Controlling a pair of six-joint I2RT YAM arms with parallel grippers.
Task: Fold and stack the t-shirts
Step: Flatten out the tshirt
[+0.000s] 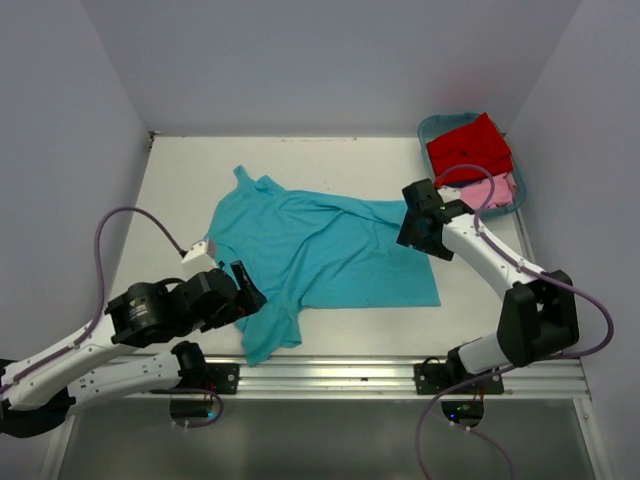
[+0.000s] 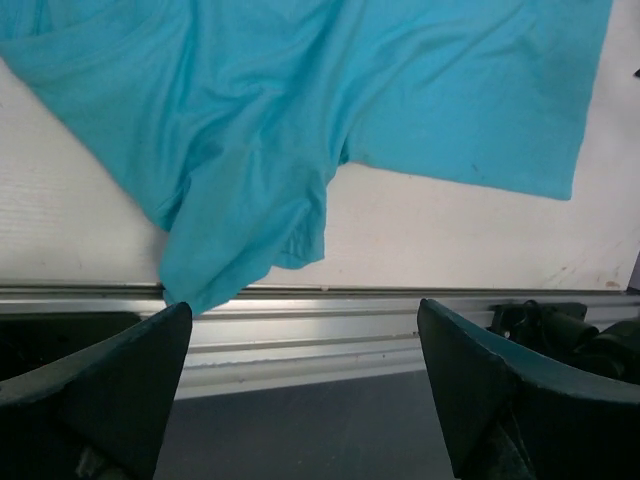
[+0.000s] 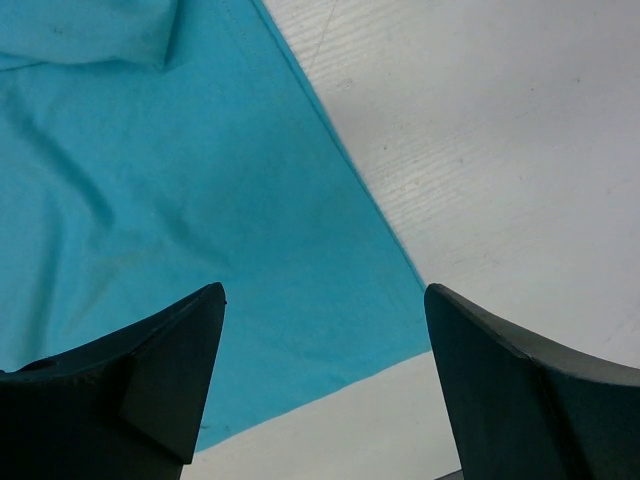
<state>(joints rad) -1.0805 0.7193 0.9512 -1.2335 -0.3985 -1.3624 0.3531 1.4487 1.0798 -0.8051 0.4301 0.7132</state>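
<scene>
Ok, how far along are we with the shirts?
Done: nothing folded or stacked yet. In hand: the turquoise shirt lies spread but wrinkled on the table, one sleeve reaching the near rail; left claw and right claw are open at its edges, holding nothing. Left: fold it, then the red shirt and pink shirt, both in the tub.

Turquoise t-shirt (image 1: pixel 330 255) of soft matt cloth

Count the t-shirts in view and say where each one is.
3. The turquoise t-shirt lies spread on the table; the red t-shirt and the pale pink t-shirt sit in the teal tub at the far right corner. More could be hidden beneath them.
</scene>
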